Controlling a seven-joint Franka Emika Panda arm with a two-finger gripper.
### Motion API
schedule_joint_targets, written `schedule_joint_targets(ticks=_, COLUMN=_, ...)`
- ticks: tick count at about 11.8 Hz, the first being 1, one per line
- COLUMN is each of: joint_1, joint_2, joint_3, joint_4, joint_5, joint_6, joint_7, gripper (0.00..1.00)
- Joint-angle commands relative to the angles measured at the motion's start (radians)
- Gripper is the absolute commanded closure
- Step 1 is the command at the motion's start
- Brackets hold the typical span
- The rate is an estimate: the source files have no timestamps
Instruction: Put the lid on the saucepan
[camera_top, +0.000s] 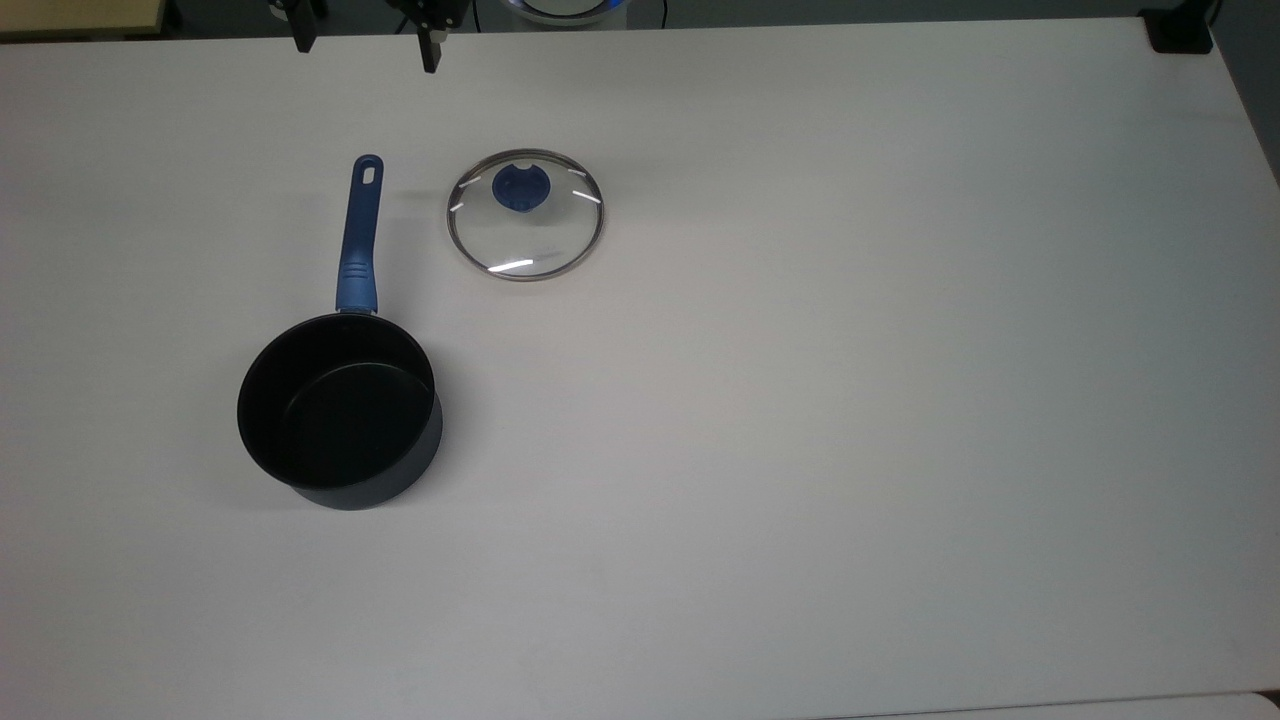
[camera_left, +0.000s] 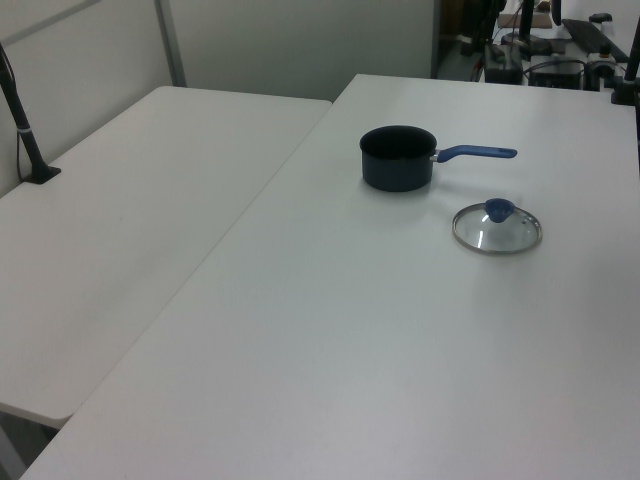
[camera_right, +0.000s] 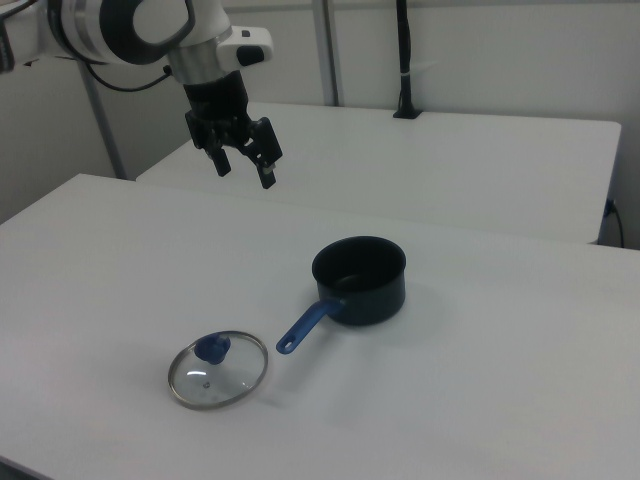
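Note:
The saucepan (camera_top: 340, 412) stands upright on the white table (camera_top: 800, 400), black inside, its blue handle (camera_top: 360, 235) pointing to the top view's upper edge. To the right of the handle the glass lid (camera_top: 525, 213) lies flat on the table, blue knob (camera_top: 519, 187) up. My gripper (camera_top: 366, 42) hangs open at the top view's upper edge, beyond the handle's end, holding nothing. In the right view the gripper (camera_right: 245, 168) is high above the table, behind the saucepan (camera_right: 360, 278) and the lid (camera_right: 218, 369). The left view shows the saucepan (camera_left: 398, 157) with the lid (camera_left: 497, 228) in front of it.
A second white table (camera_left: 120, 220) adjoins this one along a seam. A black pole (camera_right: 404, 60) is clamped to that table's far side. A black clamp (camera_top: 1180, 30) sits at the top view's upper right corner.

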Motion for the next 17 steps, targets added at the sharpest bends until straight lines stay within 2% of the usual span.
schedule_joint_targets(ticks=1, joint_1=0.033, joint_2=0.007, joint_3=-0.014, joint_4=0.021, joint_5=0.001, joint_6=-0.038, joint_7=0.012, gripper=0.00)
schedule_joint_targets(ticks=9, joint_1=0.026, joint_2=-0.004, joint_3=-0.014, joint_4=0.018, joint_5=0.003, joint_6=-0.037, joint_7=-0.005, gripper=0.00)
schedule_joint_targets(ticks=10, joint_1=0.020, joint_2=-0.010, joint_3=-0.016, joint_4=0.003, joint_5=0.003, joint_6=-0.041, joint_7=-0.047, gripper=0.00)
schedule_joint_targets(ticks=11, joint_1=0.013, joint_2=-0.030, joint_3=-0.016, joint_4=-0.017, joint_5=-0.001, joint_6=-0.066, joint_7=-0.160, gripper=0.00)
schedule_joint_targets(ticks=12, joint_1=0.013, joint_2=-0.050, joint_3=-0.017, joint_4=-0.062, joint_5=-0.013, joint_6=-0.109, joint_7=-0.339, gripper=0.00)
schedule_joint_targets(ticks=13, joint_1=0.015, joint_2=-0.085, joint_3=-0.013, joint_4=-0.117, joint_5=-0.026, joint_6=-0.159, joint_7=-0.417, gripper=0.00)
schedule_joint_targets(ticks=14, joint_1=0.015, joint_2=-0.123, joint_3=0.022, joint_4=-0.224, joint_5=-0.043, joint_6=-0.160, joint_7=-0.384, gripper=0.00)
schedule_joint_targets(ticks=15, joint_1=0.001, joint_2=-0.150, joint_3=0.083, joint_4=-0.349, joint_5=-0.056, joint_6=-0.085, joint_7=-0.314, gripper=0.00)
schedule_joint_targets(ticks=17, joint_1=-0.020, joint_2=-0.173, joint_3=0.177, joint_4=-0.570, joint_5=-0.066, joint_6=0.184, joint_7=-0.058, gripper=0.00)
